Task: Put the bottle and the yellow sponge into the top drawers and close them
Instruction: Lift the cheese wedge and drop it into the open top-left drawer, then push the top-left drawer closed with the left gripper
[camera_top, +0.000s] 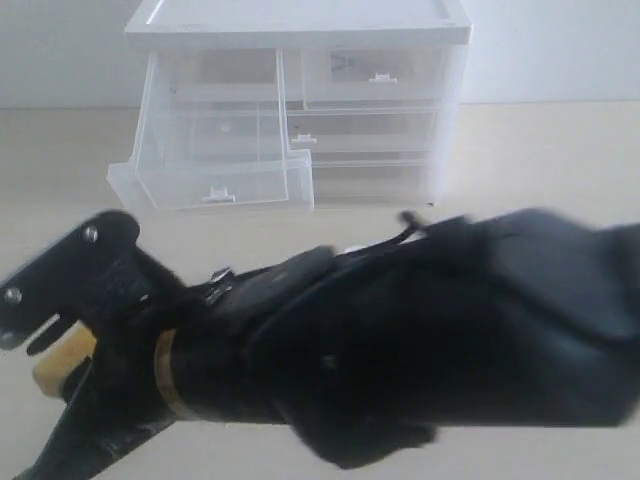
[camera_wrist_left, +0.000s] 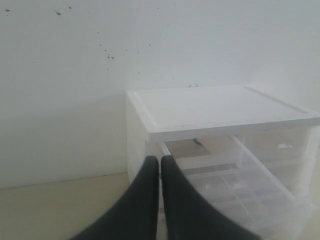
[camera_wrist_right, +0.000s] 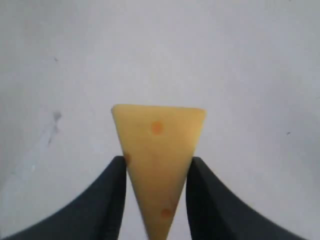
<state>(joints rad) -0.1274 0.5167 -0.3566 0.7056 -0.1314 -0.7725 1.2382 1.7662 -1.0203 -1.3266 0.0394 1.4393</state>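
Observation:
The yellow sponge (camera_wrist_right: 157, 135), a wedge with orange spots, is pinched between the fingers of my right gripper (camera_wrist_right: 156, 162), wide end pointing away. In the exterior view that gripper (camera_top: 40, 378) hangs at the near left, shut on the yellow sponge (camera_top: 68, 355), well in front of the drawer unit (camera_top: 300, 20). The left top drawer (camera_top: 215, 185) is pulled out and sags down; it looks empty. The right top drawer (camera_top: 375, 75) is pushed in. My left gripper (camera_wrist_left: 160, 159) is shut on nothing, facing the unit's (camera_wrist_left: 220, 110) left corner. The bottle is out of view.
My right arm (camera_top: 430, 340) crosses the whole foreground from right to left and hides most of the table (camera_top: 540, 170) in front of the unit. Wider drawers (camera_top: 370, 150) sit below the top ones. A white wall stands behind.

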